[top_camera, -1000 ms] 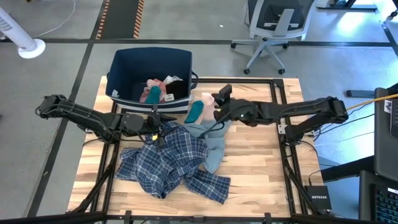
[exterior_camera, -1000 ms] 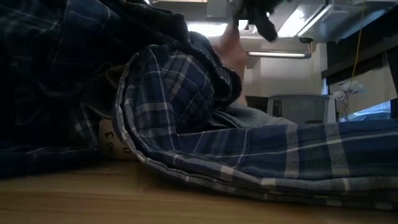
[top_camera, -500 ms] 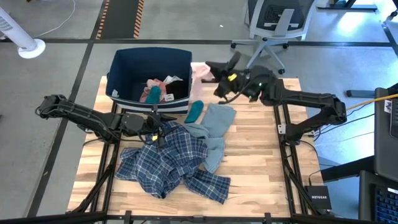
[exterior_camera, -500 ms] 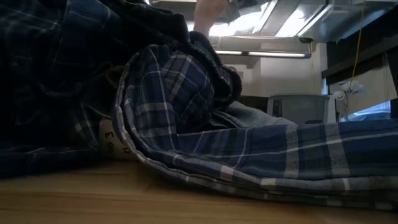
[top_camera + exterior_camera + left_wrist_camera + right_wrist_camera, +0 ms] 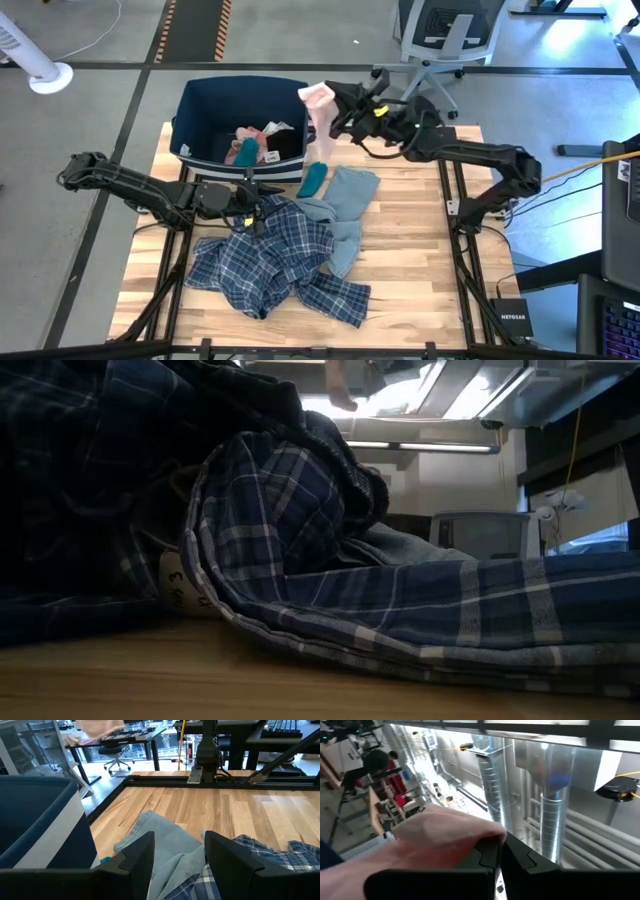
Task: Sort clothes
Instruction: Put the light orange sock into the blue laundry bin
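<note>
My right gripper [image 5: 337, 112] is shut on a pink piece [image 5: 320, 120], held up beside the right far corner of the dark blue bin [image 5: 200, 100]. The pink piece also shows at the top of the low view [image 5: 340, 385]. In the bin lie pink, teal, white and black items [image 5: 262, 145]. A teal piece [image 5: 312, 180], a light grey-blue garment [image 5: 345, 205] and the big plaid shirt [image 5: 270, 260] lie on the table. My left gripper [image 5: 250, 205] is open and high over the plaid shirt's far edge [image 5: 260, 855]. My right gripper pinches a bunched fold of the pink piece [image 5: 445, 842] between its two shut fingers [image 5: 520, 862]. The fingers point toward the bin, tipped upward. The piece hangs below the gripper [image 5: 322, 145], clear of the table, slack.
The bin stands at the table's far left of centre. Bare wood [image 5: 420, 250] lies on the right half of the table. A metal frame rail [image 5: 210, 779] runs along the table's edge. An office chair [image 5: 440, 45] stands beyond the far edge.
My right gripper has gone up and toward the far edge and the bin, tipping upward, shut on the pink piece. The pink piece has been lifted off the table beside the teal piece and now hangs clear at the bin's right side.
</note>
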Available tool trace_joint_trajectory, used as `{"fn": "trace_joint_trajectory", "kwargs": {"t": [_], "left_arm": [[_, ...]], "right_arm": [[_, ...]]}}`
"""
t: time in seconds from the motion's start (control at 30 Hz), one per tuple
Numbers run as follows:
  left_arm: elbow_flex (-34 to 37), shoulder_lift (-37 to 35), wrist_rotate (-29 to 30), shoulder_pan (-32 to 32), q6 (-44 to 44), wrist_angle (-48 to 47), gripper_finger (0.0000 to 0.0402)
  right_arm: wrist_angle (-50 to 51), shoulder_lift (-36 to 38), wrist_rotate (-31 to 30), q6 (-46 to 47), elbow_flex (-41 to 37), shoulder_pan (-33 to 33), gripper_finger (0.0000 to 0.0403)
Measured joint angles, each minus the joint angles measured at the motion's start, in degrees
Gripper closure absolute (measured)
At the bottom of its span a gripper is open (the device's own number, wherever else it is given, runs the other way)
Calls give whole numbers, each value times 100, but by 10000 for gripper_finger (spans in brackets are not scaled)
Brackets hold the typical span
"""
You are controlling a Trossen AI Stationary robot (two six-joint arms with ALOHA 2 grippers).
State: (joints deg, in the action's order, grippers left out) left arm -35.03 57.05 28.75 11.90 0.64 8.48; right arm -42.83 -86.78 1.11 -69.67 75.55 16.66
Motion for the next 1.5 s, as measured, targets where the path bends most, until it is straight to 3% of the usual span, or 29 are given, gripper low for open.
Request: {"fn": "trace_joint_trajectory", "kwargs": {"t": [0.13,0.27,0.47,0.63,0.9,1.0,1.3,1.5], "left_arm": [[0,1,0,0,-44,-6,233],[0,1,0,-2,-109,-10,233],[0,1,0,-2,-83,-31,233],[0,1,0,0,-70,-69,233],[0,1,-2,0,-66,-78,233],[0,1,0,0,-63,-65,233],[0,1,-1,0,45,-65,233],[0,1,-1,0,45,-75,233]], "right_arm": [[-220,-430,4,29,201,29,384],[210,-929,3,48,859,25,384],[1761,-1648,-41,41,2147,24,384],[3319,-2049,-865,243,3038,24,384],[4982,-2114,-1264,541,3220,24,378],[5421,-2098,-1312,983,3222,34,346],[7691,-2080,-1209,1241,4188,62,189],[9313,-2062,-1202,1263,5222,57,151]]}}
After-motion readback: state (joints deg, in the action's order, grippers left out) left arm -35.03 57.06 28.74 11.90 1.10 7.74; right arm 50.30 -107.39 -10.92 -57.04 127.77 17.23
